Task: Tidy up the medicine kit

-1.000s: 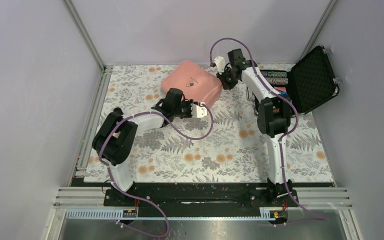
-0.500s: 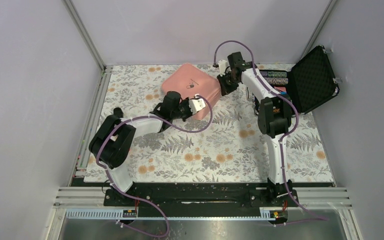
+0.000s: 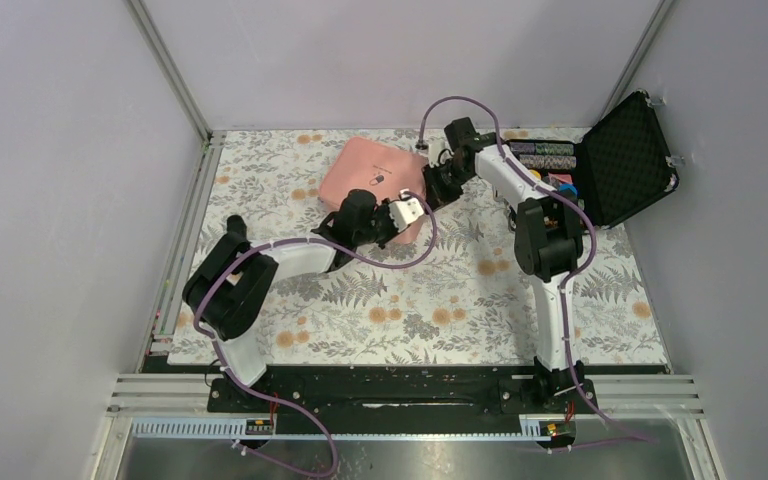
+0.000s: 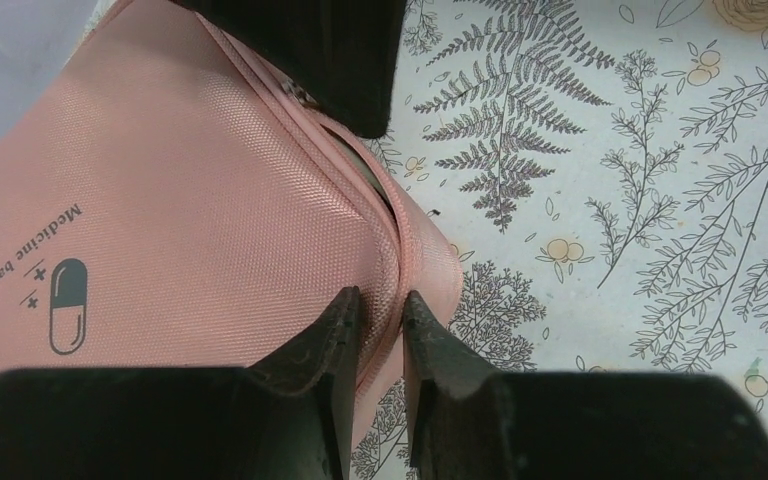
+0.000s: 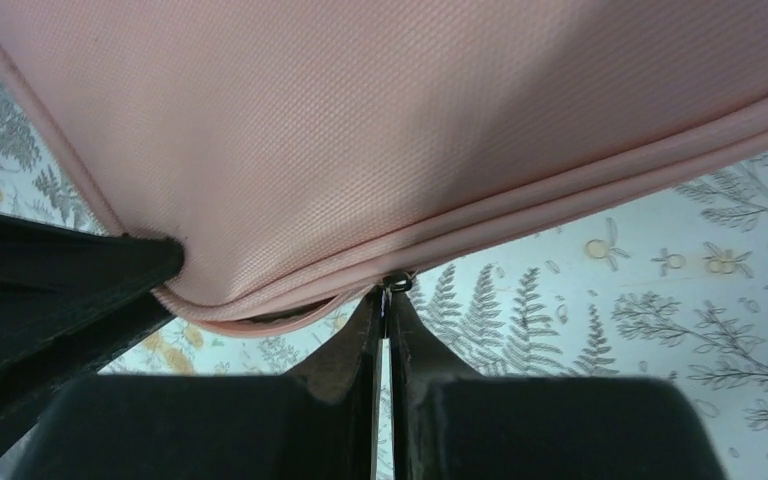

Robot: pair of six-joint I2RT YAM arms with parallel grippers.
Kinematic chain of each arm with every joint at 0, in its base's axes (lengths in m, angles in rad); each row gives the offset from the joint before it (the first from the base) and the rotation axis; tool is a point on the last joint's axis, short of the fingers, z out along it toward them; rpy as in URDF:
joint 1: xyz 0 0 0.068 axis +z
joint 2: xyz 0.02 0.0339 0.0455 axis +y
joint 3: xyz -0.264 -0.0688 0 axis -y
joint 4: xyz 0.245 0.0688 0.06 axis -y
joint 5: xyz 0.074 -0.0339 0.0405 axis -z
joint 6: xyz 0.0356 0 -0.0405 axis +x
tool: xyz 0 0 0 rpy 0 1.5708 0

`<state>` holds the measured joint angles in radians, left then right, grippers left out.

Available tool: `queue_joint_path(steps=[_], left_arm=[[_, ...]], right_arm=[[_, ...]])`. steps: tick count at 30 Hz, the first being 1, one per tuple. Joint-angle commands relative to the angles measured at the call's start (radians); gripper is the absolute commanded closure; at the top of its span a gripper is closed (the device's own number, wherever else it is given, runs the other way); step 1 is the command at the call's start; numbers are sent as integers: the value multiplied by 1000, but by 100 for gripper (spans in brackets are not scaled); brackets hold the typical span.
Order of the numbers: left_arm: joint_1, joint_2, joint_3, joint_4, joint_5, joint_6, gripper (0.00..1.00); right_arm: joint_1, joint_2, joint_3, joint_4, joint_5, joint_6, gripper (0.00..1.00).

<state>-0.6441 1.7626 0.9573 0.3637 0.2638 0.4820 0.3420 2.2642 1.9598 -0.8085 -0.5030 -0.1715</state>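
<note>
Medicine kit (image 3: 368, 175), pink, lies tilted on the floral mat (image 3: 460, 300) toward 12 o'clock. At its 5 o'clock corner the left gripper (image 4: 378, 300) pinches the seam, jaws nearly together. At its 3 o'clock edge the right gripper (image 5: 384, 305) is clamped on the zipper pull (image 5: 392, 284). Farther toward 3 o'clock, a black case (image 3: 625, 160) stands open.

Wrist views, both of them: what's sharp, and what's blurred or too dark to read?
Left wrist: the medicine kit weave and its printed logo are sharp, while the left claw is near-black with little detail. Right wrist: the kit fabric is sharp, and the right claw is dark and soft-edged at close range.
</note>
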Motion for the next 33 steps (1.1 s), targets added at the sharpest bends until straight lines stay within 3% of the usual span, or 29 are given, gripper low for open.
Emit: queue_joint_path(steps=[1,3,5,9,11,14,17,23,26,30,33], left_arm=[[-14,-1,31,92,17,-14,78],[-7,-36,20,50,64,55,58],[16,-60,49,-85,161,159,48],[94,-61,200,-489,357,428,44],[108,-47,254,-649,347,607,44],[111,-31,259,-735,266,809,44],[110,-2,245,-716,199,909,46],[110,56,205,-459,78,933,51],[110,81,188,-337,22,916,62],[111,94,183,-215,-26,803,77],[111,80,185,-170,-33,622,88]], right_arm=[[96,-104,-65,-162,-133,-54,100],[92,-114,-72,-162,-53,-134,100],[81,-106,-57,-160,8,-202,100],[59,-58,25,-167,93,-268,100],[56,-31,69,-174,129,-293,100],[51,2,129,-175,152,-307,100],[46,34,205,-175,169,-308,100],[46,98,304,-181,215,-320,100],[46,113,327,-203,207,-312,100],[49,70,258,-208,149,-250,100],[58,10,155,-198,111,-224,100]])
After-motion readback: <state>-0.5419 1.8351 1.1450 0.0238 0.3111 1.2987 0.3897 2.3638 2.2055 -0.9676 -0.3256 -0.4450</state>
